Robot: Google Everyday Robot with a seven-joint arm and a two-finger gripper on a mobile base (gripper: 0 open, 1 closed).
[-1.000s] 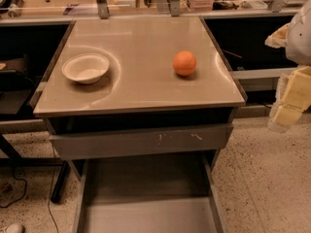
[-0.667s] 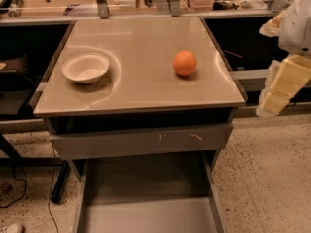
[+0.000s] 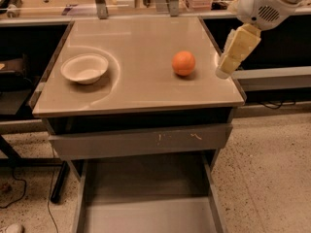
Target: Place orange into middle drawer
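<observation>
Orange (image 3: 183,63) sits on the tan surface (image 3: 141,38), toward its right half and well back from the front edge, with a small shadow under it. Off to the left, well apart from it, stands a white bowl (image 3: 84,68), upright. The gripper (image 3: 224,68) hangs at the right edge of the surface, pale and tilted, its tip pointing down and leftward, near the orange but not touching it. It carries nothing, and it is spread fully open. Below the surface is a closed drawer with a pale-scratched grey front (image 3: 141,141). Under that the middle drawer (image 3: 146,212) is pulled out, its flat grey floor bare.
</observation>
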